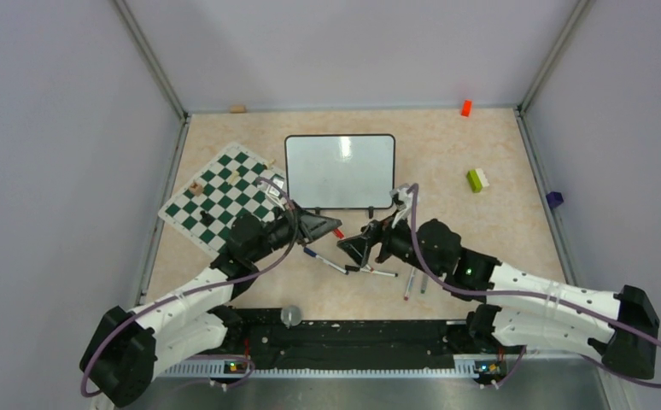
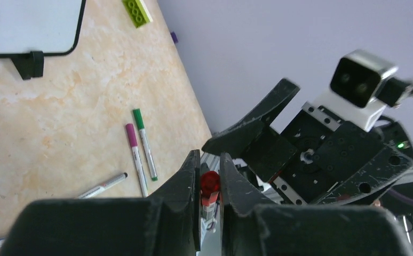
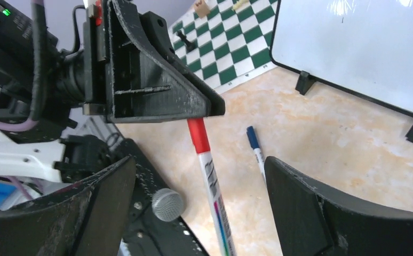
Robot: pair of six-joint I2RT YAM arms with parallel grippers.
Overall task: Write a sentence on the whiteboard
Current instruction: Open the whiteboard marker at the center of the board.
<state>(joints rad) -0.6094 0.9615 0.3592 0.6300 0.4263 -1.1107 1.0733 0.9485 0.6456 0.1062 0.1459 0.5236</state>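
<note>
While the small, glossy, white rectangular whiteboard (image 1: 340, 171), black-framed, is standing blank at twelve o'clock of both arms, writing is being judged as not yet begun. The red-capped white marker (image 3: 207, 165) is being pinched at its cap by the left gripper (image 2: 209, 157). The right gripper (image 3: 200, 160) is being held spread around the barrel, without contact; uncapping and lettering are remaining.

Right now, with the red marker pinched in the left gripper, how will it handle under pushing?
Probably stiff: the red marker juts straight from the left gripper. Its slim, smooth barrel, pinched only at its red end, may pivot or slip. Round, it would likely roll if dropped.
</note>
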